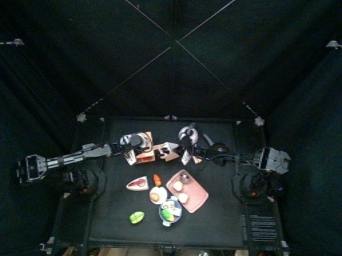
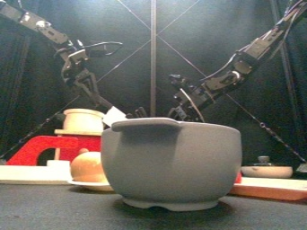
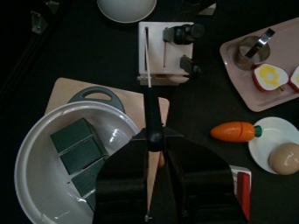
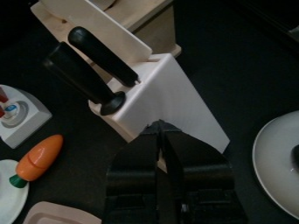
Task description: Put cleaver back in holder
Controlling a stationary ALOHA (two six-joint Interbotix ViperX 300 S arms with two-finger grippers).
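Note:
The white knife holder point(image 3: 163, 57) stands on the table with two black knife handles point(image 3: 183, 33) in it. My left gripper point(image 3: 152, 147) is shut on the cleaver point(image 3: 152, 96), which shows edge-on as a thin line with its tip at the holder's near side. My right gripper point(image 4: 162, 140) is shut on the edge of the holder's white side panel point(image 4: 176, 101), beside the black handles point(image 4: 96, 63). In the top view both grippers meet at the holder point(image 1: 163, 152), the left gripper point(image 1: 144, 152) on its left and the right gripper point(image 1: 185, 147) on its right.
A white pan point(image 3: 70, 153) holding dark sponges sits on a board by the left gripper. A carrot point(image 3: 233, 131), an egg on a plate point(image 3: 281, 157) and a pink tray point(image 3: 263, 52) lie beyond. A large grey bowl point(image 2: 168, 162) stands at the table's front.

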